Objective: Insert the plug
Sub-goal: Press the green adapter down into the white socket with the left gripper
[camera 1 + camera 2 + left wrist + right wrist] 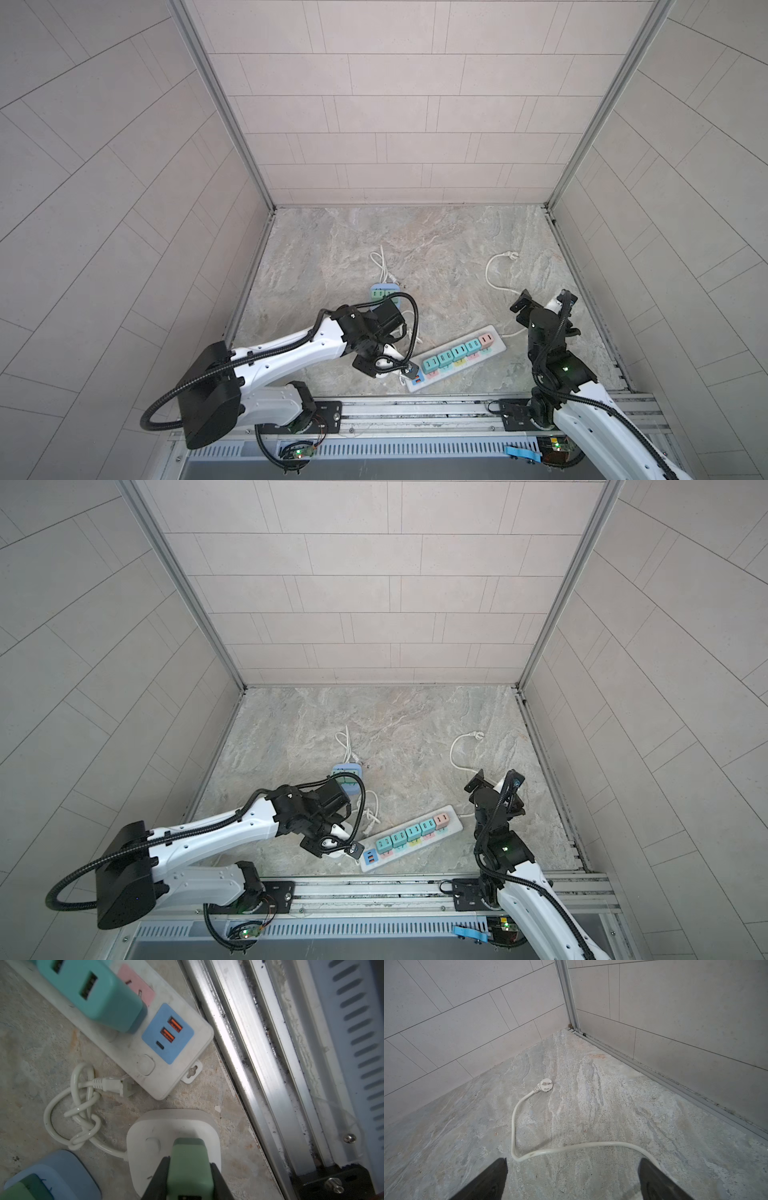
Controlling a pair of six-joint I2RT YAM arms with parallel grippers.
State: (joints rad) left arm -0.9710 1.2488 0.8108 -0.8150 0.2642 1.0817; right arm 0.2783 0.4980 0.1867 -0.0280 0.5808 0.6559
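Our left gripper clamps the pale green plug, its long axis running straight out from the grip to the white socket block just ahead. Our right gripper, jaws spread and empty, hangs well apart; the push looks to be the left's.

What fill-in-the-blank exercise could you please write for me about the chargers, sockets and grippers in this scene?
1. The left gripper is shut on a boxy charger block coloured pale ___.
2. The blue square panel on the long white power strip has two ___ USB ports.
3. In a top view, that strip carries four teal chargers and one ___ charger.
4. The right gripper has its jaws ___ near the white cable.

Missing words: green; orange; pink; open.
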